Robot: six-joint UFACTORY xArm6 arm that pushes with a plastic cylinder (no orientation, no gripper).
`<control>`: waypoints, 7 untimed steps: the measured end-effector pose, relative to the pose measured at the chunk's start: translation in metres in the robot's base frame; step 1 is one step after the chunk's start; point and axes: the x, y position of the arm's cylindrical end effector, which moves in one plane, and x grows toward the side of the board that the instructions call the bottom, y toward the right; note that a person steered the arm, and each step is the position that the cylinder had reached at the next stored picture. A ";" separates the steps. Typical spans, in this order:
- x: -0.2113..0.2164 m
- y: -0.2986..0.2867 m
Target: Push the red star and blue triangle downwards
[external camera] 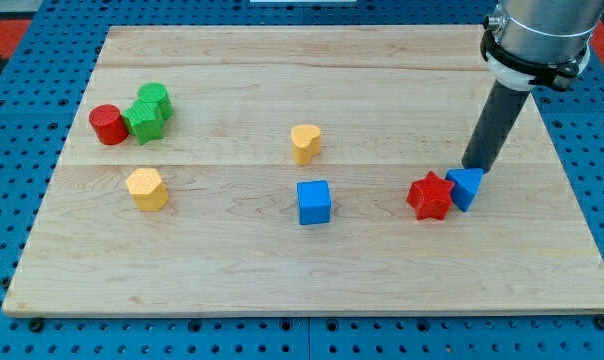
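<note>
Tip (pixel 472 167) down on board (pixel 282 270), right side, touching far edge of blue triangle (pixel 466 188). Bare rod, pinching nothing. Triangle pressed against red star (pixel 431 196) on its left. Blue cube (pixel 314 202) near middle.

Red cylinder (pixel 108 124) touching green blocks (pixel 149 111); two yellow blocks (pixel 147 188) (pixel 305 143); blue cube (pixel 314 202)
</note>
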 end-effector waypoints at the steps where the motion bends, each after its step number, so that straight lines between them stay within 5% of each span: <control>1: -0.014 -0.001; 4: -0.029 0.015; 6: 0.042 -0.023; 7: 0.020 -0.020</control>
